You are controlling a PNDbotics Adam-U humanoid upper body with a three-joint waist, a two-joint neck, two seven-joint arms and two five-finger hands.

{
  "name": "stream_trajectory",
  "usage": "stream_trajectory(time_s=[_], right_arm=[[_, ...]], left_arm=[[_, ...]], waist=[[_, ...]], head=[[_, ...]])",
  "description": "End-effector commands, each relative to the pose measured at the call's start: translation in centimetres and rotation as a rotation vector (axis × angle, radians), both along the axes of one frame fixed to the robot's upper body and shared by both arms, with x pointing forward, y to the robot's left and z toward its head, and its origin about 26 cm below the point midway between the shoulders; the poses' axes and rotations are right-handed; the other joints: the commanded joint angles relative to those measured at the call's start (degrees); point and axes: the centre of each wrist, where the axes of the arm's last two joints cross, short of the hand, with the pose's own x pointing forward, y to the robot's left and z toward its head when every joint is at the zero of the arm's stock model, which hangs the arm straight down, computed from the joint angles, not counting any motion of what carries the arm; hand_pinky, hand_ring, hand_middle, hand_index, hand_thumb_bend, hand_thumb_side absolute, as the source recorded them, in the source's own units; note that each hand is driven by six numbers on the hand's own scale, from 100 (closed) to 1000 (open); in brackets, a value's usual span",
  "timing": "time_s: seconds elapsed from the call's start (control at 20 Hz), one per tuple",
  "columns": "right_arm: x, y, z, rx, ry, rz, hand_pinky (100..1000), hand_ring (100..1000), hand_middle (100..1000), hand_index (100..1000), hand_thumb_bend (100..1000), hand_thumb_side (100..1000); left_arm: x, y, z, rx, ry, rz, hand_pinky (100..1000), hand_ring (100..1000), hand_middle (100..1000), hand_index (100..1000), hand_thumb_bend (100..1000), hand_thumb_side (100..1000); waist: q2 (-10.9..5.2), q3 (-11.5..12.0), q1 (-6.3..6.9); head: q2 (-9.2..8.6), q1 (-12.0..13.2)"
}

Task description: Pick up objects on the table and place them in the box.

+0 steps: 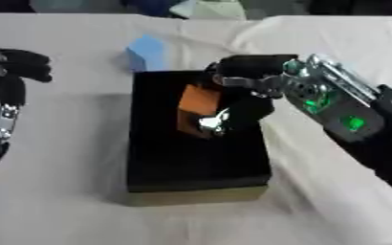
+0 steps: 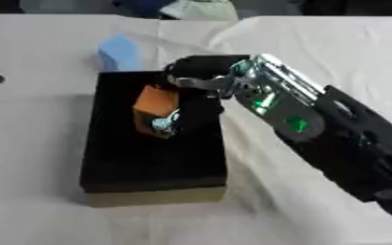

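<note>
An orange block [image 1: 199,103] sits tilted inside the black box [image 1: 191,167], in its upper half. My right hand [image 1: 245,93] reaches over the box's far right side, fingers and thumb curled round the block. Something small and silvery shows at the block's lower edge, between the fingers. A light blue block [image 1: 147,51] stands on the white cloth just behind the box's far left corner. My left hand [image 1: 15,69] hovers at the left edge of the left eye view, away from the box, its dark fingers curled and holding nothing.
The box has a tan base [image 1: 198,195] showing along its near side. White cloth [image 1: 57,201] covers the table, with a raised fold [image 2: 258,33] at the far right. Dark and coloured things lie along the far edge.
</note>
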Motion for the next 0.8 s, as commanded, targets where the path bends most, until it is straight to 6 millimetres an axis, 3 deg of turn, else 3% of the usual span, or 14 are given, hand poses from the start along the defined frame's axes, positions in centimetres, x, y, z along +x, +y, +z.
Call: stream_trajectory(time_s=[0.05,0.3,0.45,0.8], right_arm=[[0.33,0.05,0.15,-0.043,-0.034,-0.003,810,820,748,878,100,927],[0.8,0.28,-0.14,-0.117,-0.043,0.006,847,881,815,932,100,991],[0.96,0.42,0.01,-0.154,-0.06,0.013,856,891,825,951,233,1000],[1.23,0.24,0.56,-0.182,-0.105,0.0,879,916,838,968,380,1000]], left_arm=[[-0.15,0.07,0.65,0.011,-0.021,-0.007,761,634,692,716,100,971],[-0.13,0.0,0.67,0.011,-0.021,-0.009,761,634,692,716,100,971],[-0.13,0.0,0.68,0.013,-0.019,-0.009,761,634,693,716,100,972],[-0.12,-0.01,0.69,0.012,-0.018,-0.008,759,633,692,715,100,972]], waist=[[-0.97,0.1,0.2],[-0.89,0.4,0.16],[-0.91,0.5,0.15],[-0.89,0.5,0.06]], head=[[0.0,-0.3],[-0.02,-0.4],[-0.09,-0.5],[-0.22,-0.3]])
